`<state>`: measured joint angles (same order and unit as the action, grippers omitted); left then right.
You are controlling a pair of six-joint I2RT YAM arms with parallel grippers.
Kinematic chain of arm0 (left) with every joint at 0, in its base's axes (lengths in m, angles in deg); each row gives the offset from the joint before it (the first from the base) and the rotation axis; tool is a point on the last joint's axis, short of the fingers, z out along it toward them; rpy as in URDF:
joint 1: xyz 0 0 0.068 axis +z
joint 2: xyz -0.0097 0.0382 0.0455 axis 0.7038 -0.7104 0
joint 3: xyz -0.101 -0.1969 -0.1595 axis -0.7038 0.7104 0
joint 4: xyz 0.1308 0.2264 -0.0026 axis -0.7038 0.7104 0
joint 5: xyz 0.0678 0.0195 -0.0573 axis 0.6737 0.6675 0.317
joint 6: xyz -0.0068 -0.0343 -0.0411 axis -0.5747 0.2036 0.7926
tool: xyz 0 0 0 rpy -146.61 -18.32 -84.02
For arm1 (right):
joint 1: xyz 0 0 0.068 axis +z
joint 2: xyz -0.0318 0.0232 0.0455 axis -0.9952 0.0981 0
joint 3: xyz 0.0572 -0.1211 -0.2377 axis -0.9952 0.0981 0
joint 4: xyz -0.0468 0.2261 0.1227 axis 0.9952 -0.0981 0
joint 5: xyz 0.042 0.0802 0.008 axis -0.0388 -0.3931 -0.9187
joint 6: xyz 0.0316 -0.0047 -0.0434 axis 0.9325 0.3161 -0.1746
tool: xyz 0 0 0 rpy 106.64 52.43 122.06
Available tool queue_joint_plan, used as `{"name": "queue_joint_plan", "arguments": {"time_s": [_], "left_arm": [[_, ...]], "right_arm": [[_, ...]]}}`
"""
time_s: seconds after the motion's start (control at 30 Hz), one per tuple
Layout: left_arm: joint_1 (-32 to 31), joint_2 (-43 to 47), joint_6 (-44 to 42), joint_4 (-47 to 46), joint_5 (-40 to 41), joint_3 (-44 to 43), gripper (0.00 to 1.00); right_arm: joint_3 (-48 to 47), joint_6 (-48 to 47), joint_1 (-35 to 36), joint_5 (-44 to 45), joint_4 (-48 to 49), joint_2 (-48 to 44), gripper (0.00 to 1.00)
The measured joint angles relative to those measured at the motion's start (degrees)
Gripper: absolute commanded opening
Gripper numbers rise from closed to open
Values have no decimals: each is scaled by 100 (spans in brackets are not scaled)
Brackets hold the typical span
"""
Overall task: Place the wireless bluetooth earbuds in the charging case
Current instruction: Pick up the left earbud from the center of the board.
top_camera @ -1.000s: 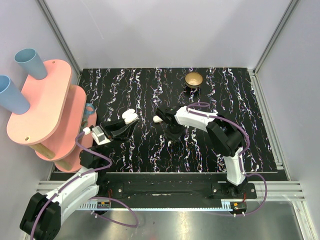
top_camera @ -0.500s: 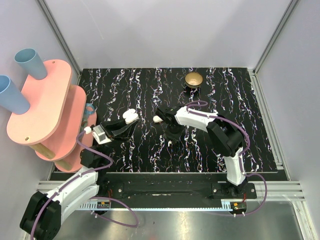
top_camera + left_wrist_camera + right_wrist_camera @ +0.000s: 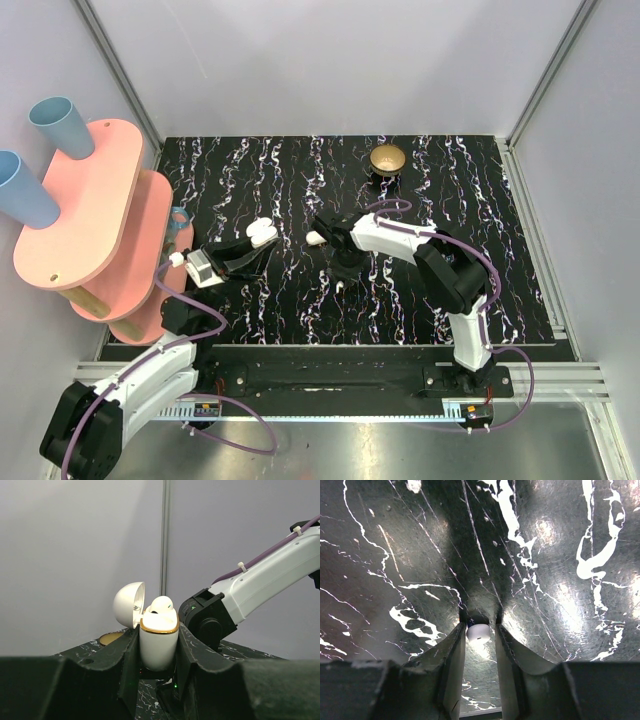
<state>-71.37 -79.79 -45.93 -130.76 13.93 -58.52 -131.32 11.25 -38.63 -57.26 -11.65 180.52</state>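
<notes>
Toward the bench's (image 3: 520,260) left side, the left fingers (image 3: 131,652) clamp the one case (image 3: 159,645), upright with its lid open and one earbud (image 3: 162,604) seated inside. Just right of it, the right fingers (image 3: 454,647) stand open around the second earbud (image 3: 479,632) at their tips. Bare bench runs right and far to one gold dish (image 3: 387,158). A pink shelf (image 3: 90,210) with two blue cups (image 3: 55,122) crowds the left edge.

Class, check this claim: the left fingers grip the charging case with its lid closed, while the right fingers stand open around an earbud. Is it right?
Not quite: the lid is open, tipped back, as the left wrist view shows. The rest stands: the left fingers grip the charging case, and the right fingers stand open around an earbud.
</notes>
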Motion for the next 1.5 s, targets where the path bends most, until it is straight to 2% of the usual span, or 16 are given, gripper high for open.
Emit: {"name": "queue_joint_plan", "arguments": {"time_s": [0.47,0.7,0.87,0.97,1.27,1.5], "left_arm": [[0,0,9,-4,0,0,0],[0,-4,11,-4,0,0,0],[0,-31,13,7,0,0,0],[0,-31,13,7,0,0,0],[0,-37,26,4,-2,0,0],[0,-155,101,2,-7,0,0]], "right_arm": [[68,-39,0,-17,70,-42,24],[175,-205,0,-44,214,-111,16],[260,-507,0,-129,372,-162,3],[372,-691,-7,-205,533,-225,0],[940,-1224,11,-181,1309,-621,0],[1202,-1718,363,1023,1757,-1049,0]]}}
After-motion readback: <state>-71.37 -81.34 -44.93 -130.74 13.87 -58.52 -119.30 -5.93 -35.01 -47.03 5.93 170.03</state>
